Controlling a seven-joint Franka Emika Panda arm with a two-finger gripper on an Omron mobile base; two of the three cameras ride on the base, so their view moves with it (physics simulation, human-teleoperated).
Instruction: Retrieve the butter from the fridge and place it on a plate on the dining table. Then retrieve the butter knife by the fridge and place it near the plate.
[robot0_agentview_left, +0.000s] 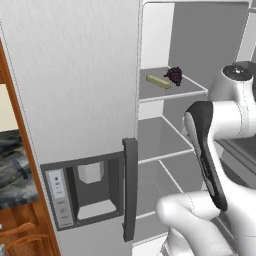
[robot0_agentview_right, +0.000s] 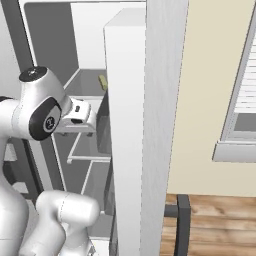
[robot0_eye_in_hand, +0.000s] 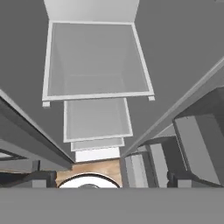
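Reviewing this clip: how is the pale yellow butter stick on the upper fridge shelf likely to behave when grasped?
The small pale yellow rectangular butter stick lies flat, so it probably won't roll or tip. Its small size suggests it is light. It sits right beside a dark purple grape bunch, so a push might nudge those grapes.

no legible text, dispenser panel (robot0_agentview_left: 59, 192) buttons marked with tiny unreadable icons, arm joint (robot0_agentview_right: 47, 122) emblem unreadable

The fridge (robot0_agentview_left: 75, 100) is tall and light grey; its left door is closed, with a dark vertical handle and a dispenser panel, while its right side stands open, showing white shelves. The butter (robot0_agentview_left: 158, 81), a small pale yellow-olive stick, lies flat on the upper shelf, toward the shelf's left, just beside dark grapes (robot0_agentview_left: 174, 75).
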